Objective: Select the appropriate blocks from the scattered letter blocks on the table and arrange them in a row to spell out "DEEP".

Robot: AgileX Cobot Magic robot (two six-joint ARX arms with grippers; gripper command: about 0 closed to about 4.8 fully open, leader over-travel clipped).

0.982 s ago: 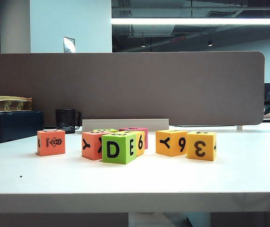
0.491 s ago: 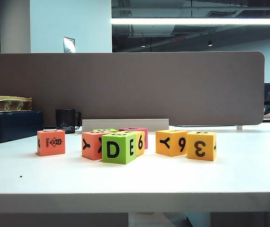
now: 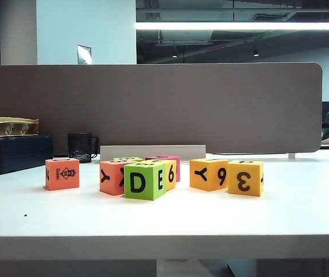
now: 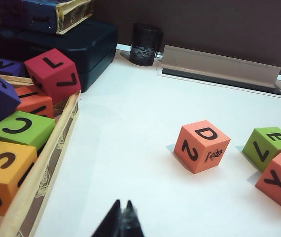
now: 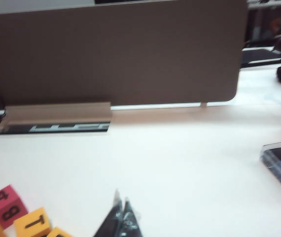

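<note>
Left to right on the table (image 3: 303, 213): red-orange "Queen" block (image 3: 62, 173) off by itself, then a cluster of a red-orange Y block (image 3: 112, 177), green D/E block (image 3: 145, 180) out front, yellow block (image 3: 170, 173) with a 6 just behind it, pink block (image 3: 167, 160) further back, then amber Y/6 block (image 3: 209, 173) touching the amber 3 block (image 3: 245, 178). No row started yet. Blocks look like foam: light, a bit squashy, matte so not slippery, nothing fragile. I'd pinch across two opposite flat sides, mid-height, and take the D/E block from the front where it has clearance. The cluster is tight, so neighbours may get nudged. Left tool (image 4: 122, 222) is closed, empty, hovering over bare table near the lone red-orange block, which shows D and 2 from this side. Beside it sits a wooden tray (image 4: 52, 158) packed with spare letter blocks (image 4: 22, 129) (C, S, L, 7 visible). Right tool (image 5: 121, 219) looks closed and empty, over bare table near a few blocks at the frame edge.
</note>
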